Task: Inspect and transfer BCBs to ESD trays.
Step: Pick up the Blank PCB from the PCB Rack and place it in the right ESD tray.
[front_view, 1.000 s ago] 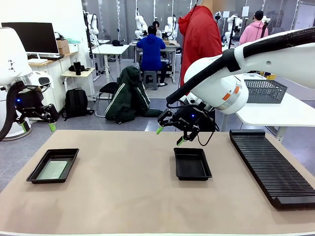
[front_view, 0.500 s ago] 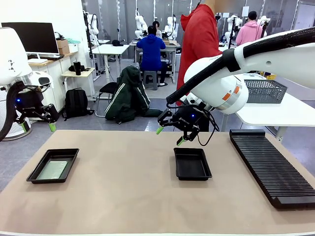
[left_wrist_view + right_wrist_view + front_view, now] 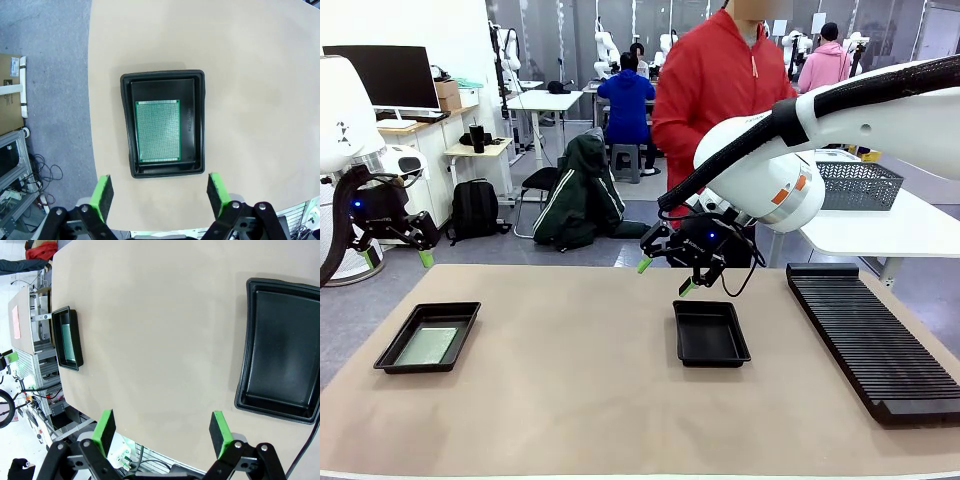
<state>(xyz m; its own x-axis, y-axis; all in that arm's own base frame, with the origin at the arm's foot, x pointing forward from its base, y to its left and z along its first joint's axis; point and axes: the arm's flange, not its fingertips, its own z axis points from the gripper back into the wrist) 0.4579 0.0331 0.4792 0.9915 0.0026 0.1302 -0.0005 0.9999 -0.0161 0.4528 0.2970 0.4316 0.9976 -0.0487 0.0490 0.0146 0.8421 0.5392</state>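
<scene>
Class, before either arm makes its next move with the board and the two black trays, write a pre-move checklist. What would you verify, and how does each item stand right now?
1. Left gripper has its jaws open with nothing between them: ok.
2. Right gripper has its jaws open and holds nothing: ok.
3. BCB lies flat on the floor of the left tray, inside its rim: ok.
4. Middle tray has a bare floor, ready to receive a board: ok.
5. Person at the far side keeps hands off the table: ok.
6. BCB surface free of defects: cannot tell at this sharpness.
</scene>
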